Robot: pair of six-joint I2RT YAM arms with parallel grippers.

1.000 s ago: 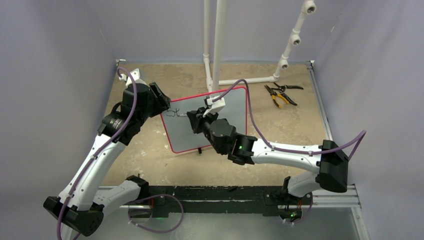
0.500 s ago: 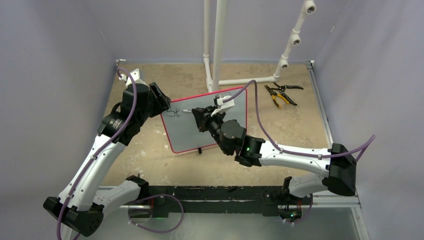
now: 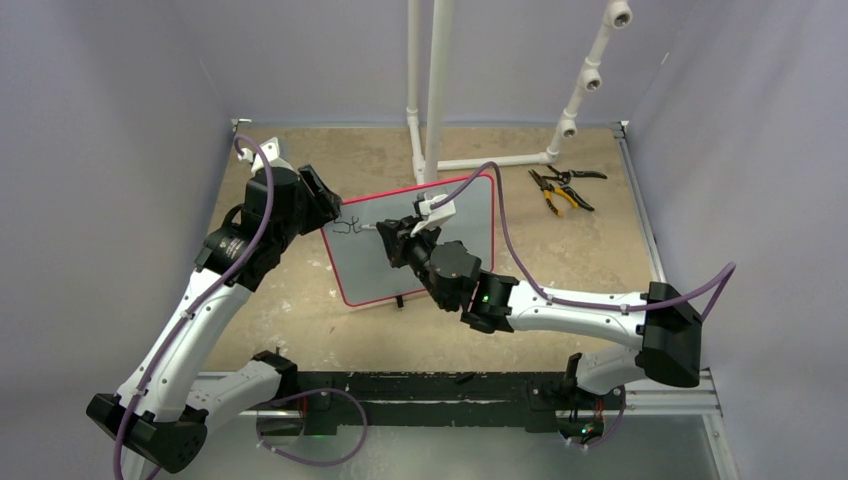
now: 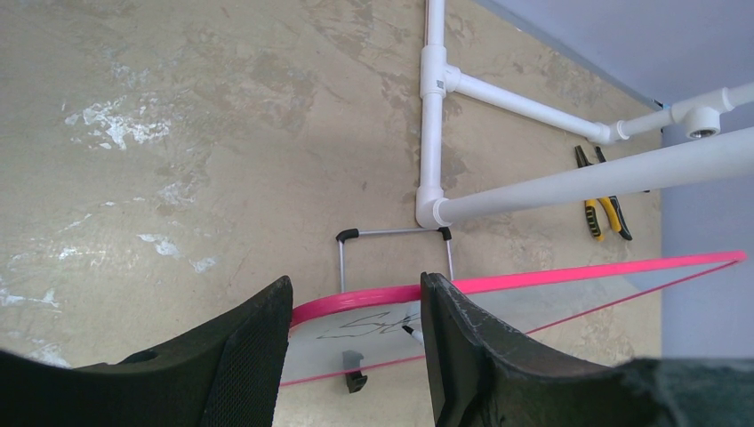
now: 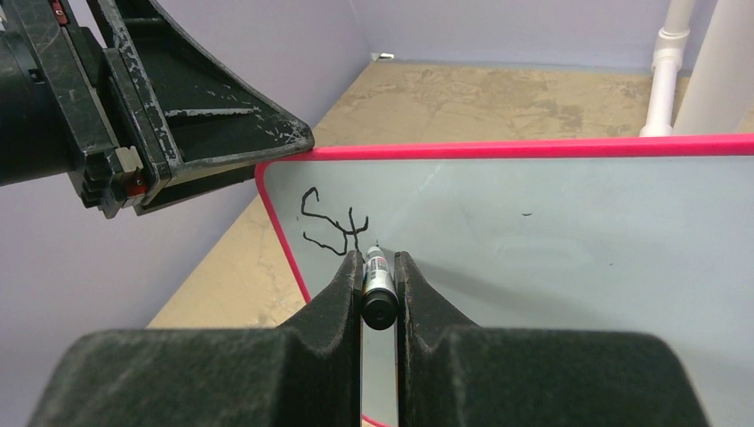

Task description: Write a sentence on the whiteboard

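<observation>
**Two letters in, most of the sentence to go**

Right gripper was clamped tight on a black marker. The tip pointed at the whiteboard and sat just right of the scrawl, touching the surface or a hair off it; honestly couldn't tell which from the wrist view. The sentence was only an "St" up in the board's top left corner. The board itself stood tilted on its little feet mid-table, red border all round.

Left gripper had its jaws spread, straddling the board's top left corner. It looked like it was steadying the board rather than pinching it. Further back were the white pipe frame and some pliers, well clear of everything.

So I'd say it was early in the writing step. Next stroke probably wants the tip set down just right of the "t", with light even pressure so the board doesn't rock. It'd also need small letters, or that line runs out of room.
</observation>
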